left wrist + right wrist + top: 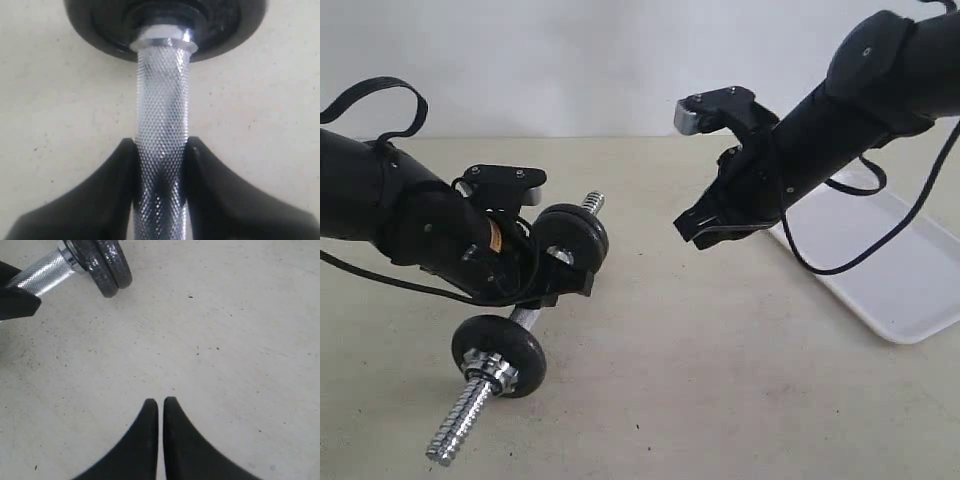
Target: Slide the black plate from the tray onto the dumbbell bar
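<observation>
We see the left gripper (161,145) pinching the knurled middle of the dumbbell bar (162,90). The black plate (119,262) sits on the bar's far end, tight against another disc (97,270). The right gripper (160,402) hovers over the table (720,380), left of the tray (910,290) — its fingers (142,440) pressed together

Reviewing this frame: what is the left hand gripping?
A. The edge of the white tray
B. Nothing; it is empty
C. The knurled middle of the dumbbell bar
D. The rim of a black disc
C: in the left wrist view the left hand has one finger pressed against each side of the dumbbell bar, on its knurled middle section.
</observation>
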You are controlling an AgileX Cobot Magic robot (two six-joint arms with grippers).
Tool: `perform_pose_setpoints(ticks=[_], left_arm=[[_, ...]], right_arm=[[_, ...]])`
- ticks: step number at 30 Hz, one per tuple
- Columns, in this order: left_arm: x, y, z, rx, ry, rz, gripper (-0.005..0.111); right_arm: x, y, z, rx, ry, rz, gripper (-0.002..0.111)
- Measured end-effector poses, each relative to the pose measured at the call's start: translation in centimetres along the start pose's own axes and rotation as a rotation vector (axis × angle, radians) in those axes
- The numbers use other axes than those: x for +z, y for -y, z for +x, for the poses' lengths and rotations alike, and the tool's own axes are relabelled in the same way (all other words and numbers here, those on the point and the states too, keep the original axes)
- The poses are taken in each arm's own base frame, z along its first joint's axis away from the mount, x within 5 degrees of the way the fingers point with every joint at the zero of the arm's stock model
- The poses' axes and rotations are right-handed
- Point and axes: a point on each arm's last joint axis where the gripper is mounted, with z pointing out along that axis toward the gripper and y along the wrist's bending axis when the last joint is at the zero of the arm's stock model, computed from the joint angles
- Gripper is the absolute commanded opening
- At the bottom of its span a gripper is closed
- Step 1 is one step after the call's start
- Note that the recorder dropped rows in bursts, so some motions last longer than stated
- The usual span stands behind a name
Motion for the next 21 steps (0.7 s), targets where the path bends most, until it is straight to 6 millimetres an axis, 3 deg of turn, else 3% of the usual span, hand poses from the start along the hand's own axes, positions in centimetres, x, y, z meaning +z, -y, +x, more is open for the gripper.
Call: perform_pose_setpoints(ticks=[7,21], left_arm=[[1.1,0.6,-0.7,-0.073,0.106,0.067,0.004],[1.6,0.7,-0.9,-0.251,0.111,0.085,0.004]], right_arm=[[-1.6,0.3,0.0,0.009,-0.007,0.056,0.0],[-1.6,0.2,0.3,0.039,-0.041,0.048,0.0]])
